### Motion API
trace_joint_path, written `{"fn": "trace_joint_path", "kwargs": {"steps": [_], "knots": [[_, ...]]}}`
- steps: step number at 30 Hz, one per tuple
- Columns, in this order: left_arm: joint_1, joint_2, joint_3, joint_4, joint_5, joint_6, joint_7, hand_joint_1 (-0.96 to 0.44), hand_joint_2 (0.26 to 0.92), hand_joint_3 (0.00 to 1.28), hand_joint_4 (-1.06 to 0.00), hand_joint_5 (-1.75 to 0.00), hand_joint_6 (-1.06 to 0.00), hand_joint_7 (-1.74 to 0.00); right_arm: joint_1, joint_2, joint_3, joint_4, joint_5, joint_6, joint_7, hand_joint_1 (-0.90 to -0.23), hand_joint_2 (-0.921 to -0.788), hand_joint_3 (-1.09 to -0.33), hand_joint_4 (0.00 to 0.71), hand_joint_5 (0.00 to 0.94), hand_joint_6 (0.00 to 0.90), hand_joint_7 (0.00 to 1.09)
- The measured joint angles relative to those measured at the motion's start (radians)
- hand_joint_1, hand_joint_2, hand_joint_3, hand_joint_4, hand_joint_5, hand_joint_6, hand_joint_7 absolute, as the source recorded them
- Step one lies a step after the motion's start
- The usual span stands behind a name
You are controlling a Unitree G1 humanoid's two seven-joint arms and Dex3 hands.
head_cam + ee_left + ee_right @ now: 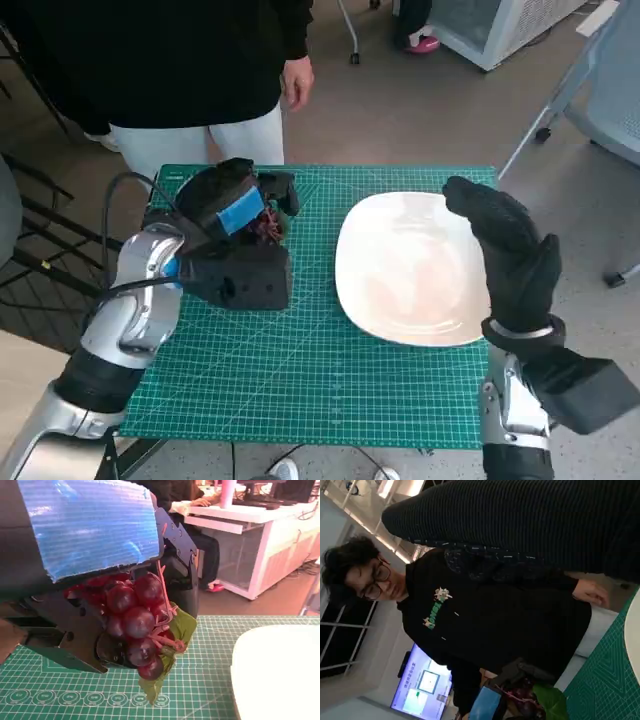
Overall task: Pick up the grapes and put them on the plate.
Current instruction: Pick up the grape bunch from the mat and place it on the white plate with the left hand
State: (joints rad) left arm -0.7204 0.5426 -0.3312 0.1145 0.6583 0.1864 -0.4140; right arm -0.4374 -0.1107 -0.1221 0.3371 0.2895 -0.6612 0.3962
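We judge the carry step is in hand: the left hand (236, 213) grips the grapes (136, 622), lifted above the green mat (300, 370) — left of the plate (410, 270). The right hand (510, 250) holds nothing, fingers extended high above the plate's right side. Next we must move right — then release.

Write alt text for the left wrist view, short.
The left hand, black with blue tape across its back, holds a bunch of dark red grapes with a green leaf, lifted just above a green cutting mat. The white plate's edge shows beside it, and an office desk stands behind.
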Motion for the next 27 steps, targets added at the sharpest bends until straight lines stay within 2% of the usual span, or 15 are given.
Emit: {"fn": "trace_joint_path", "kwargs": {"steps": [8,21,27], "knots": [[-0.007,-0.009,-0.001,-0.065,0.009,0.044,-0.038,0.00,0.921,0.19,-0.51,-1.46,-0.55,-1.13,0.000,0.000,0.000,0.000,0.000,0.000,0.000,-0.644,-0.921,-0.731,0.311,0.001,0.056,0.32],[-0.100,-0.050,-0.015,-0.060,0.014,0.040,-0.053,0.00,0.921,0.17,-0.56,-1.44,-0.56,-1.09,0.000,0.000,-0.001,-0.001,0.000,-0.001,0.000,-0.642,-0.921,-0.731,0.311,0.001,0.055,0.32],[-0.198,-0.125,-0.053,0.056,0.009,0.004,-0.053,0.00,0.921,0.19,-0.52,-1.48,-0.56,-1.09,0.018,-0.011,-0.019,-0.029,0.017,-0.002,0.001,-0.643,-0.921,-0.728,0.312,0.001,0.056,0.33]]}}
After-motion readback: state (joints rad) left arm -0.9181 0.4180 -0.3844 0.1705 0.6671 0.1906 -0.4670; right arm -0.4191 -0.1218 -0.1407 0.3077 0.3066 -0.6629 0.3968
